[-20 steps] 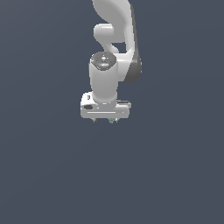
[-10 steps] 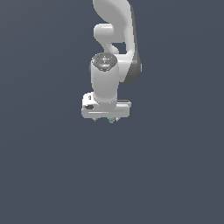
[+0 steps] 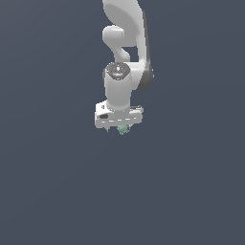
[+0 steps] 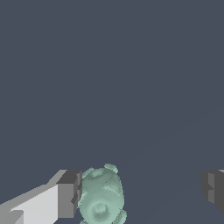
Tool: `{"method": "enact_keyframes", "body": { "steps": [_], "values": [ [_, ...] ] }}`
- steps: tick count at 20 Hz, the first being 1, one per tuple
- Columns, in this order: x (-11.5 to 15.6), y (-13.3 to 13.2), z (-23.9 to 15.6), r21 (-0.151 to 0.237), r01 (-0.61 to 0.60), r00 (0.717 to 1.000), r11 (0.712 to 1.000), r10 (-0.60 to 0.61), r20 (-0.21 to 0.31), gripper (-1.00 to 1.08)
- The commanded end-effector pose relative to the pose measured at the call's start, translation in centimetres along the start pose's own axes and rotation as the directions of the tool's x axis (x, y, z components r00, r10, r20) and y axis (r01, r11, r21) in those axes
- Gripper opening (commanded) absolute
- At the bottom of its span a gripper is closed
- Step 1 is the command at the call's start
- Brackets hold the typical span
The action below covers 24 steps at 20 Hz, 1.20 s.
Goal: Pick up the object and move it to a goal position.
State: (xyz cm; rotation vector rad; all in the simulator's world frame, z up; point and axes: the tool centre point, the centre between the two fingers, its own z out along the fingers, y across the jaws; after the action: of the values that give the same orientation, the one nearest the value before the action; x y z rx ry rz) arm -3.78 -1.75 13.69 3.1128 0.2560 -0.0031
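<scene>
The object (image 4: 101, 199) is a small pale teal-green bumpy blob. In the wrist view it lies between the fingers of my gripper (image 4: 141, 192), right beside one dark fingertip (image 4: 69, 194), and a wide gap separates it from the other fingertip (image 4: 213, 188). The jaws stand far apart, so the gripper is open and not clamped on the blob. In the exterior view the object (image 3: 123, 129) peeks out just under the white hand of my gripper (image 3: 119, 126), which hides only its upper part.
A plain dark grey-blue surface (image 3: 57, 182) fills both views. The white arm (image 3: 125, 38) rises from the hand toward the exterior view's upper edge. No other objects show.
The arm has barely shifted. Most of the teal object now shows under the hand, where one second ago almost none was visible.
</scene>
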Motion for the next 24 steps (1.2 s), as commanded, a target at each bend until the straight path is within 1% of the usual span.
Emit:
{"method": "enact_keyframes", "body": {
  "steps": [1,7,13,18,24],
  "values": [
    [-1.4,-0.7,1.0,0.004,0.048,0.999,0.999,-0.048,-0.001,1.0],
    [-4.7,-2.2,3.1,0.011,0.157,0.988,0.988,-0.157,-0.004,1.0],
    [-6.9,-3.1,4.2,0.015,0.224,0.975,0.974,-0.224,-0.007,1.0],
    [-7.8,-3.4,4.7,0.016,0.249,0.969,0.968,-0.249,-0.008,1.0],
    [-7.8,-3.4,4.9,0.017,0.248,0.969,0.969,-0.248,-0.007,1.0]
  ]
}}
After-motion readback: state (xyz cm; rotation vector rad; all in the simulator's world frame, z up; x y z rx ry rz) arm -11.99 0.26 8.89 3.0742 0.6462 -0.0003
